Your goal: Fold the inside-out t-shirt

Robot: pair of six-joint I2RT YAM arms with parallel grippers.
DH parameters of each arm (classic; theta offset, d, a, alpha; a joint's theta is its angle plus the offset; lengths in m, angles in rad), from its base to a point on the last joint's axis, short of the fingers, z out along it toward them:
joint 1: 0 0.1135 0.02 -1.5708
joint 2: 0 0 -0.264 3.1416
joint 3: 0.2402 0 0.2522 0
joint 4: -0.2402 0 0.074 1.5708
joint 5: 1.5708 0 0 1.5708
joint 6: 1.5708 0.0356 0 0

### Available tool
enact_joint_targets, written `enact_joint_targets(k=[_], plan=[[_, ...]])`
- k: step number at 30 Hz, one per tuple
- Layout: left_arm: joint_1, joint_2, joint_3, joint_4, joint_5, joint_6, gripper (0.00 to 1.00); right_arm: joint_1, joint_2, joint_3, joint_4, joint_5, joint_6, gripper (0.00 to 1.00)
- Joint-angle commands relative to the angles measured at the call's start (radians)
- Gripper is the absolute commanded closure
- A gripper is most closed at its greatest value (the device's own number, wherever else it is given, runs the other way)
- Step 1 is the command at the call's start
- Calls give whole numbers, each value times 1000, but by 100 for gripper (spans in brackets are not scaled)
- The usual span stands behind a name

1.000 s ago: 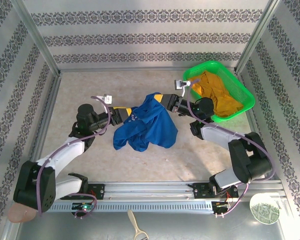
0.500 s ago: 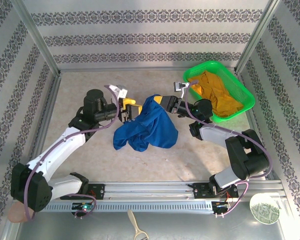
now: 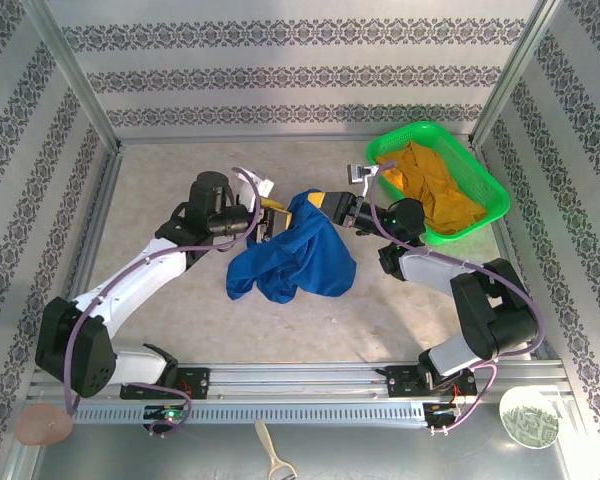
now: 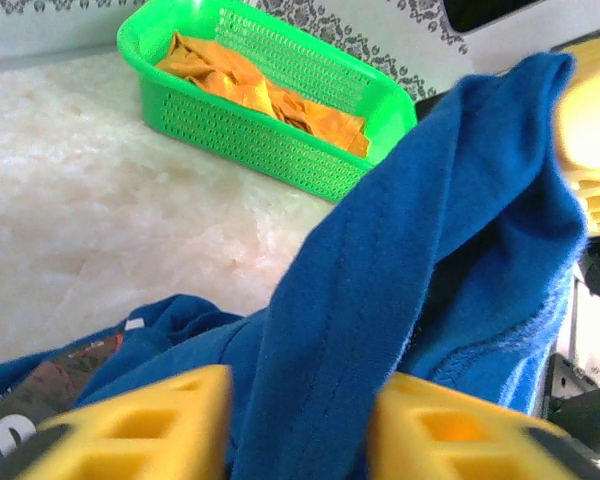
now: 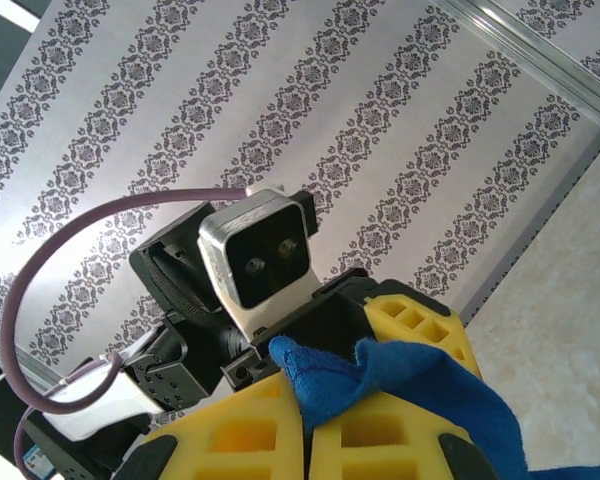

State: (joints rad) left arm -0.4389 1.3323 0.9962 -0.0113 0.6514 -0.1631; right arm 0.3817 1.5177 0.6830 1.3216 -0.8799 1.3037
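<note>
Top external view: the left tool (image 3: 270, 215) has swung in from the left and now meets the t-shirt (image 3: 298, 255) at its raised peak, beside the right tool (image 3: 323, 203); a second ago it was further left; the right one has stayed clenched on the cloth; from the left wrist, fabric hangs between the fingers (image 4: 160, 420), grip uncertain; the shirt drapes mid-surface, not yet spread.

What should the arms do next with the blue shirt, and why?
Probably close the left gripper on the raised fold. The right gripper already pinches an edge of the blue t-shirt, and in the left wrist view that cloth runs down between the left gripper's spread fingers, while most of the shirt lies crumpled on the table.
</note>
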Motion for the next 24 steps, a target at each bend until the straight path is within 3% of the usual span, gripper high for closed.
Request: enact_joint_targets(k=[1,4,7,9,10,12,16,20,24], plan=[[-11,24,38,11,4,17,74,-2,-1,-13,60,5,-2,100],[-11,54,66,4,35,14,96,-4,-1,-13,56,6,-1,100],[-3,56,109,2,92,-35,100,-17,4,-12,5,14,-16,96],[9,42,137,42,142,-122,100,-46,4,-23,-66,49,-53,52],[17,38,155,62,166,-178,100,-66,-4,-32,-133,74,-76,41],[26,34,193,92,210,-272,100,-107,-28,-66,-233,141,-115,33],[30,23,236,130,255,-400,100,-165,-138,-155,-381,261,-130,32],[34,6,216,145,257,-422,100,-149,-322,-195,-569,338,-199,34],[38,-1,177,189,258,-455,100,-81,-539,-147,-958,457,-368,43]])
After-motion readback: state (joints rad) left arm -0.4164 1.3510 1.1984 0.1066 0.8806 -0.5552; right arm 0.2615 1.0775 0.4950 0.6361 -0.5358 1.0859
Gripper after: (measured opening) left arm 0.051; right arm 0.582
